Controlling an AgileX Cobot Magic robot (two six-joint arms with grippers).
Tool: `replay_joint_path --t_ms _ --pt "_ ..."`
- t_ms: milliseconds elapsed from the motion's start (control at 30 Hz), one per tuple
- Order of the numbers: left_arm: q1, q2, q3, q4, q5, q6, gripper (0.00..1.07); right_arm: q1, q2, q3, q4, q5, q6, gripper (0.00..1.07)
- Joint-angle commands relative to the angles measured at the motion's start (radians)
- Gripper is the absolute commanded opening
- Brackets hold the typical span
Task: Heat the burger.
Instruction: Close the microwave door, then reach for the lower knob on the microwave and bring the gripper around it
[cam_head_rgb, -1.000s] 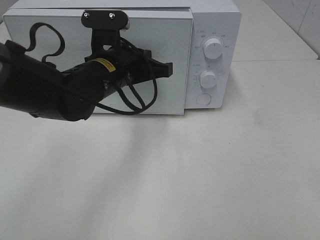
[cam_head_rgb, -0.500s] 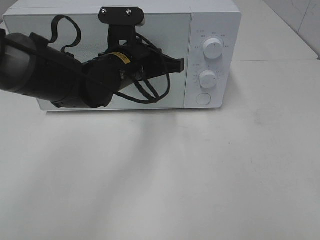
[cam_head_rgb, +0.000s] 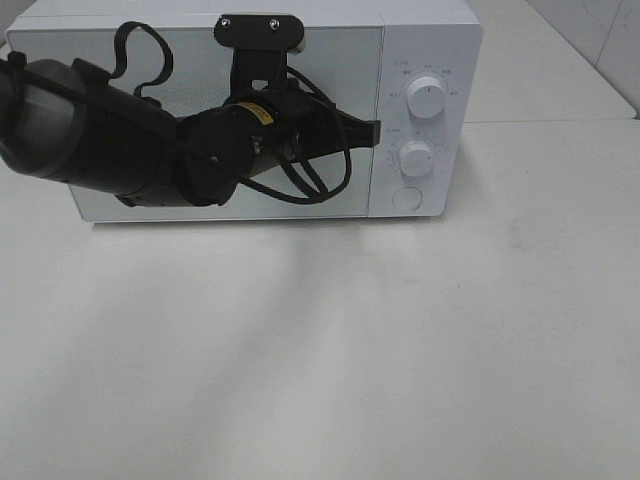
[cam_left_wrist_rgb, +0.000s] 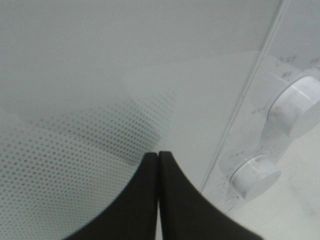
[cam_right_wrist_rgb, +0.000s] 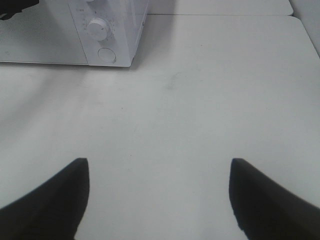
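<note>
Left gripper (cam_left_wrist_rgb: 158, 156), fingers together, at white box-shaped microwave's (cam_head_rgb: 425, 25) shut door (cam_left_wrist_rgb: 100, 75); right gripper (cam_right_wrist_rgb: 159, 162) spread; we cannot see burger.

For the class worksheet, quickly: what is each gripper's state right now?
Left gripper: closed, holding nothing.
Right gripper: open, holding nothing.

You will find no legible text here. The faint grey markings around the white round knobs (cam_head_rgb: 427, 100) of the white box-shaped microwave oven (cam_head_rgb: 430, 30) are too small to read. So is the yellow label (cam_head_rgb: 262, 113) on the black left arm (cam_head_rgb: 100, 140).
</note>
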Motion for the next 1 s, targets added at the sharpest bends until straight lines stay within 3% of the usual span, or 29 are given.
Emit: replay_joint_path --t_ms 33,233,667,733,767,800,833,867,900,933,967,1000 --pt "0.028 -0.027 -0.02 -0.039 0.034 0.009 0.0 -0.008 -0.027 0.001 0.001 -0.005 -0.007 0.75" --pt "0.022 -0.084 -0.008 -0.037 0.207 0.04 0.0 -0.008 -0.027 0.001 0.001 -0.005 -0.007 0.75" --pt "0.016 -0.185 -0.009 -0.038 0.593 0.041 0.05 -0.008 -0.027 0.001 -0.001 -0.005 -0.005 0.75" --pt "0.016 -0.206 -0.009 -0.038 0.702 0.04 0.19 -0.008 -0.027 0.001 -0.001 -0.005 -0.005 0.75" --pt "0.016 -0.206 -0.009 -0.038 0.702 0.04 0.19 -0.008 -0.027 0.001 -0.001 -0.005 -0.005 0.75" --pt "0.016 -0.214 -0.009 -0.038 0.767 0.036 0.37 -0.008 -0.027 0.001 -0.001 -0.005 -0.005 0.75" --pt "0.016 -0.214 -0.009 -0.038 0.767 0.036 0.37 -0.008 -0.027 0.001 -0.001 -0.005 -0.005 0.75" --pt "0.016 -0.217 -0.009 -0.038 0.796 0.033 0.5 -0.008 -0.027 0.001 -0.001 -0.005 -0.005 0.75" --pt "0.016 -0.221 -0.009 -0.038 0.861 0.005 0.75 -0.008 -0.027 0.001 -0.001 -0.005 -0.005 0.75" --pt "0.016 -0.221 -0.009 -0.04 0.895 -0.006 0.83 -0.008 -0.027 0.001 -0.001 -0.005 -0.005 0.75" --pt "0.016 -0.221 -0.009 -0.04 0.895 -0.006 0.83 -0.008 -0.027 0.001 -0.001 -0.005 -0.005 0.75" --pt "0.016 -0.223 -0.009 -0.04 0.969 -0.013 1.0 -0.008 -0.027 0.001 -0.001 -0.005 -0.005 0.75"
